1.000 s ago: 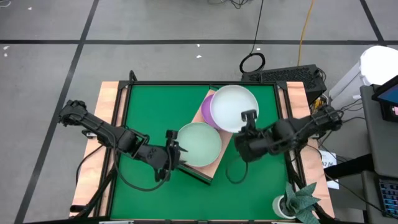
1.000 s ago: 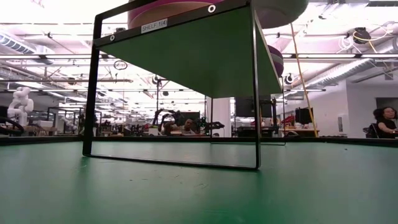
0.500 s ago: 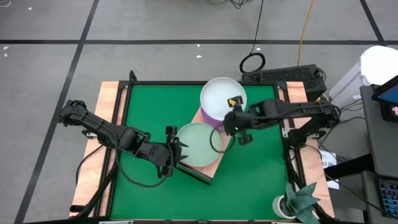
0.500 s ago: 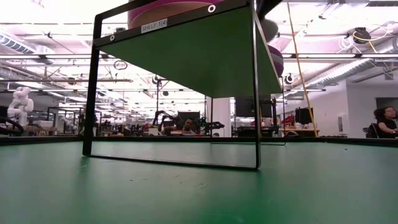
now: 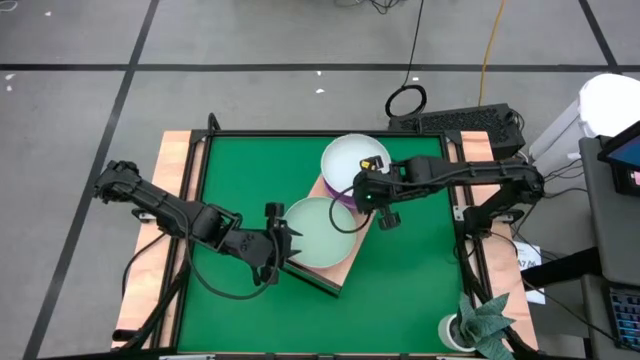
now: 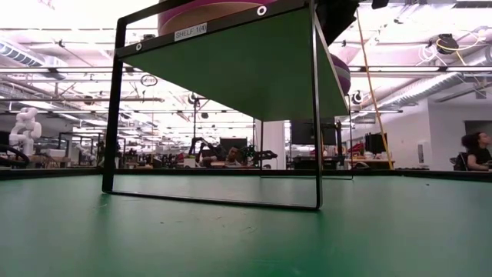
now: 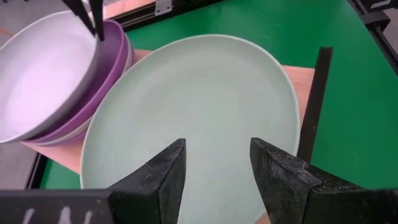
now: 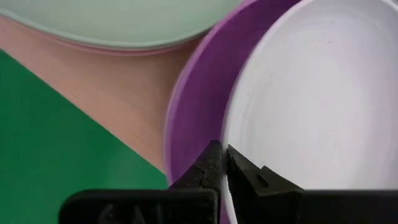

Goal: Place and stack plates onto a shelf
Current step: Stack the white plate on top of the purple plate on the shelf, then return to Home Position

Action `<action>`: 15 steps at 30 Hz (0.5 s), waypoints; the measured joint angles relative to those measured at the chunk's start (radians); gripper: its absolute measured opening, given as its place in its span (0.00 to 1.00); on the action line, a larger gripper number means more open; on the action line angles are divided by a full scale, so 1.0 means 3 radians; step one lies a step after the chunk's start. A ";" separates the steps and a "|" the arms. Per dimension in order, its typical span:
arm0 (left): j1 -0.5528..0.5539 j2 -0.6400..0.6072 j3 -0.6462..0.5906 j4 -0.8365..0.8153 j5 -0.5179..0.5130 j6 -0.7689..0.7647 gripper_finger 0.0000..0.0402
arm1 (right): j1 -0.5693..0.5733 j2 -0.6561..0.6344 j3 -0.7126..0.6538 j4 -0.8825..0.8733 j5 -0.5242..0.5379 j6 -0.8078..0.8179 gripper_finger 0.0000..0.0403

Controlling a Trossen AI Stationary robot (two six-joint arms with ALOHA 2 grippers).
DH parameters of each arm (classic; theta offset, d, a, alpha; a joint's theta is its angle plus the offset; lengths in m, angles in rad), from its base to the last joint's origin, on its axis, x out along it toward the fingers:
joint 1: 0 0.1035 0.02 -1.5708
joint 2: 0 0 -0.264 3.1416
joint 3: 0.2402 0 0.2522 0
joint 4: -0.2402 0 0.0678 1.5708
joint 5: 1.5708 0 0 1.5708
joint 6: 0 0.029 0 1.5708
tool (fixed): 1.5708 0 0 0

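Note:
A whitish blue plate point(image 5: 352, 165) tops the purple plates point(image 8: 193, 106) at the far end of the wooden shelf point(image 5: 343, 268). My right gripper point(image 5: 369, 193) is shut on its near rim. A pale mint plate point(image 5: 320, 230) tops the stack at the shelf's near end, over a pink one point(image 8: 118, 48). My left gripper point(image 5: 288, 241) is open at the mint plate's left rim, its fingers over the plate point(image 7: 186, 106); whether they touch it does not show. From the low view the shelf point(image 6: 231, 69) is seen from beneath, with a magenta plate point(image 6: 215, 9) on top. My right gripper point(image 8: 222, 155) pinches the whitish blue plate's rim point(image 8: 239, 124) on its near right side, one finger inside the rim and one outside. It comes slanting down from the table's right. The plate lies in the top purple plate; whether it rests fully there I cannot tell.
The shelf stands askew on the green mat point(image 5: 240, 180), with open mat to its left, right and near side. A potted plant point(image 5: 482, 322) sits at the near right corner. A keyboard point(image 5: 468, 120) lies beyond the far right edge. People sit far off in the room point(image 6: 477, 148).
My right gripper has moved from the shelf's right side toward the table's left and down, carrying the whitish blue plate. The plate has shifted left and sunk onto the purple stack. My left gripper has kept still.

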 joint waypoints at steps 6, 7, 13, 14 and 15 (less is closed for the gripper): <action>0.0000 0.0000 0.0000 -0.0024 0.0001 -0.0049 0.46 | 0.0015 0.0000 0.0000 0.0000 0.0022 0.0050 0.03; 0.0000 0.0000 0.0000 -0.0024 0.0001 -0.0050 0.46 | 0.0015 0.0000 0.0000 0.0003 0.0024 0.0056 0.05; 0.0000 0.0000 0.0000 -0.0019 -0.0007 -0.0055 0.46 | 0.0017 -0.0012 0.0000 0.0069 0.0035 0.0133 0.18; 0.0000 0.0000 0.0000 -0.0019 -0.0008 -0.0063 0.46 | 0.0022 -0.0035 -0.0004 0.0068 0.0035 0.0157 0.20; 0.0000 0.0000 0.0000 -0.0020 -0.0010 -0.0063 0.46 | 0.0031 -0.0048 -0.0003 0.0071 0.0036 0.0186 0.21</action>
